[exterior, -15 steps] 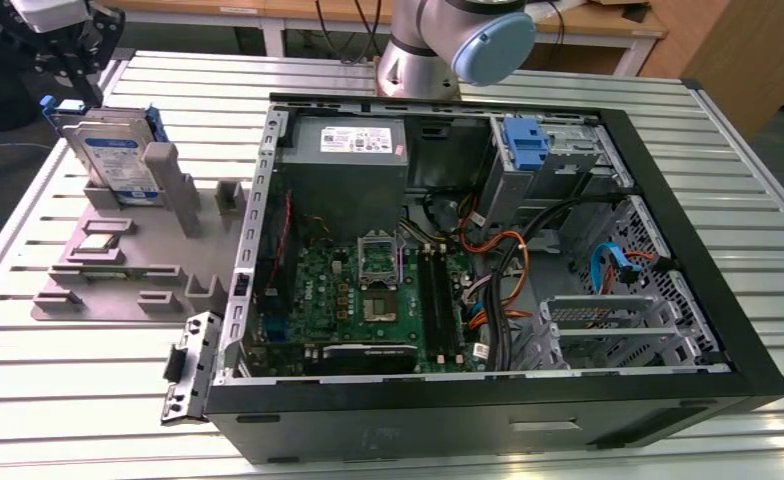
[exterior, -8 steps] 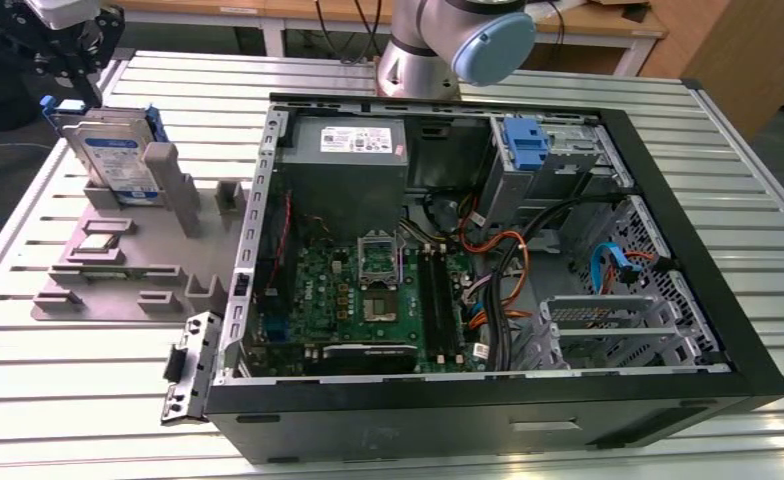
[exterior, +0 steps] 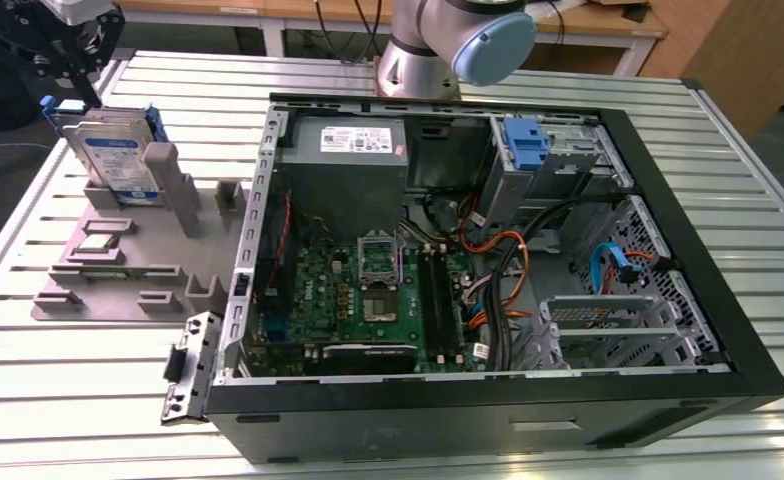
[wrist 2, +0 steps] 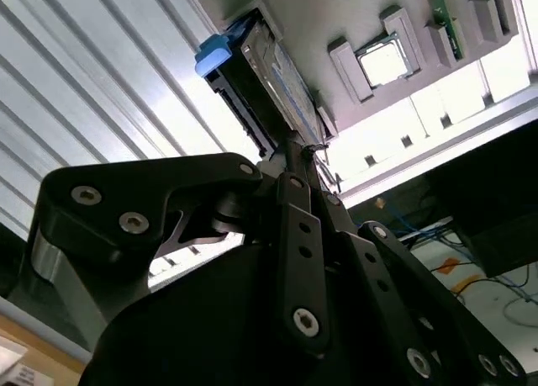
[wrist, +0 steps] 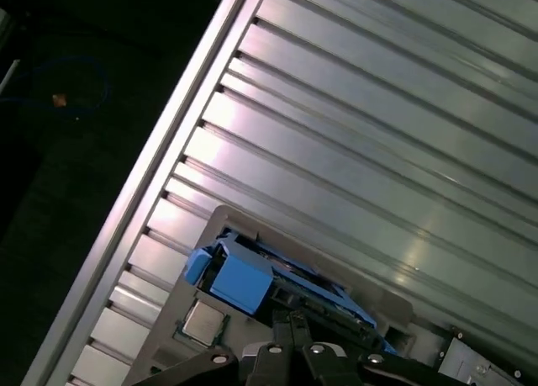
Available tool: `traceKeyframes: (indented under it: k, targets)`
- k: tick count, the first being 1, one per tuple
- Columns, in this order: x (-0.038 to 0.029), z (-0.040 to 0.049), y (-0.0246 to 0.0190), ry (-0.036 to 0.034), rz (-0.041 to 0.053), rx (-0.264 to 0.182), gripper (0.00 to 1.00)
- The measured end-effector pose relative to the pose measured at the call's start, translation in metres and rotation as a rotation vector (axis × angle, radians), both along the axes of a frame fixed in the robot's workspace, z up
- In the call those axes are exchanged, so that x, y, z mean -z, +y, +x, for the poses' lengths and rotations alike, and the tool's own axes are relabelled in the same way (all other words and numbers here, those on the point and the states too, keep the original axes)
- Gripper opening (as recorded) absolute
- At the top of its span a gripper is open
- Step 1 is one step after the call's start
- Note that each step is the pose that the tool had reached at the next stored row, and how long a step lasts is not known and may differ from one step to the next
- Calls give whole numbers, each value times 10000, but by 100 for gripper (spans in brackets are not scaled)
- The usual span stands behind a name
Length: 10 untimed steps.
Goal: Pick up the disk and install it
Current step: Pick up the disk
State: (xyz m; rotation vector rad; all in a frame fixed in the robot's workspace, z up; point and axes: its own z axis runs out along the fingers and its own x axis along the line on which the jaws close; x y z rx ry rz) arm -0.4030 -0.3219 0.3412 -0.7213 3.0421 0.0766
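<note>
The disk [exterior: 109, 152] is a silver-grey drive with a blue-and-white label and blue rails. It stands on edge in a slot of the grey holder [exterior: 125, 270] at the exterior view's left. My gripper [exterior: 69, 92] hangs just above the disk's top corner. In the second wrist view the fingers [wrist 2: 296, 203] run together to a point at the disk's [wrist 2: 267, 79] near end, so my gripper [wrist 2: 294, 155] looks shut. I cannot tell whether it touches the disk. The first wrist view shows the blue rail [wrist: 242, 278] just beyond my gripper [wrist: 290, 323].
An open black computer case [exterior: 499, 400] lies on the ribbed metal table [exterior: 99, 400], with a motherboard [exterior: 365, 290], orange and black cables and a blue drive bracket [exterior: 528, 145] inside. The arm's base [exterior: 426, 60] stands behind the case. A chip [exterior: 99, 240] rests in the holder.
</note>
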Motion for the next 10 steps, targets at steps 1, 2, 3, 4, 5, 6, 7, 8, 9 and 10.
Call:
traceKeyframes:
  k: [1,2,3,4,5,6,7,8,9,10]
  targets:
    - [0,0,0,0,0,-181,11]
    - [1,0,0,0,0,-359,11]
    - [1,0,0,0,0,-557,11]
    - [1,0,0,0,0,-736,11]
    - [2,0,0,0,0,-916,11]
    - [3,0,0,0,0,-1096,11]
    - [3,0,0,0,0,-1275,11]
    - [4,0,0,-1,0,-1456,11]
    - [5,0,0,0,0,-1646,11]
    - [6,0,0,0,0,-1826,11]
